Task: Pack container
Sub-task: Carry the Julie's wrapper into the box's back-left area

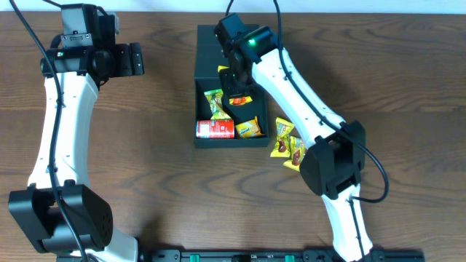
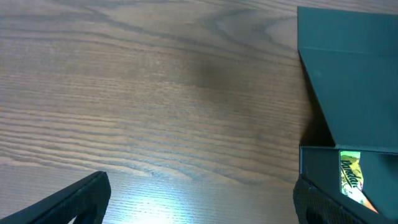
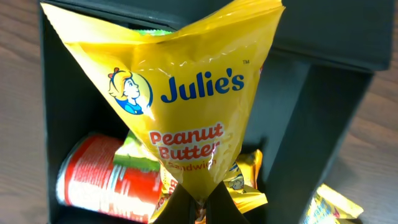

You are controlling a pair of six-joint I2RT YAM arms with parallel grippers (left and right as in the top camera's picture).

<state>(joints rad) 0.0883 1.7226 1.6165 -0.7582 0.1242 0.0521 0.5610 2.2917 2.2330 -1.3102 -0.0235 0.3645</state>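
The table (image 1: 160, 145) is brown wood with a streaky grain. It is bare under the left gripper (image 1: 140, 58) and across the stretch between that gripper and the container (image 1: 198, 109). The dark teal container rests on the wood directly beneath the right gripper (image 1: 234, 78), with its flap lid open. Back from the right gripper, toward that arm's base, a few yellow snack packets (image 1: 285, 145) lie on the wood just beside the container's wall.

The right end effector (image 1: 234, 73) hangs over the container (image 1: 207, 47), a yellow packet (image 1: 224, 70) at its tip — inside, a red can (image 1: 215, 129) and snack packets (image 1: 213, 102); more packets (image 1: 284, 145) lie just beside its right wall.
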